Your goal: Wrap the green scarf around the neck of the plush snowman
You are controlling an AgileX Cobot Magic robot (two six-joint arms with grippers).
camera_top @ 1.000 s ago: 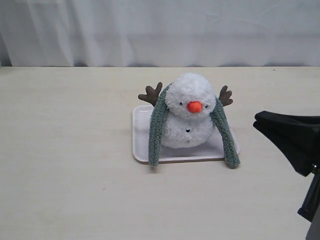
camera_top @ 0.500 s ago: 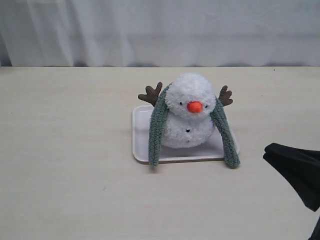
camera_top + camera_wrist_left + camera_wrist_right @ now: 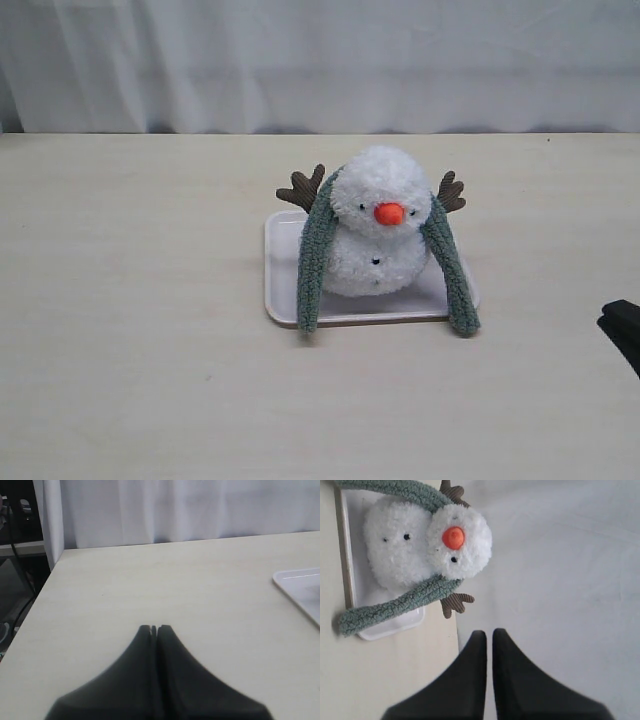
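Since the earlier frame the right arm has pulled back toward the right edge of the exterior view, where only a dark corner of it now shows; nothing else has shifted. The right pincer is closed with its tips together and holds nothing, well apart from the toy. The left pincer is likewise closed and empty, over bare pale wooden table off to the side of the flat white rectangular tray. The small fluffy white two-ball plush snowman sits upright on that tray, facing the exterior camera, orange nose forward, brown twig arms sticking out behind. The long fuzzy grey-green fleece scarf passes behind the snowman at about the level of the head-body join and comes forward on both sides; its two ends hang down the front, one on each side of the body, reaching the tray's front rim and the table just beyond. The ends are not crossed or tucked. The front of the snowman's neck is uncovered white fluff. Judgement: the scarf is placed and draped around the back of the neck, so the main part is done; a full wrap would need one end carried across the front. With both pincers empty and clear, the attempt looks ended at the drape.
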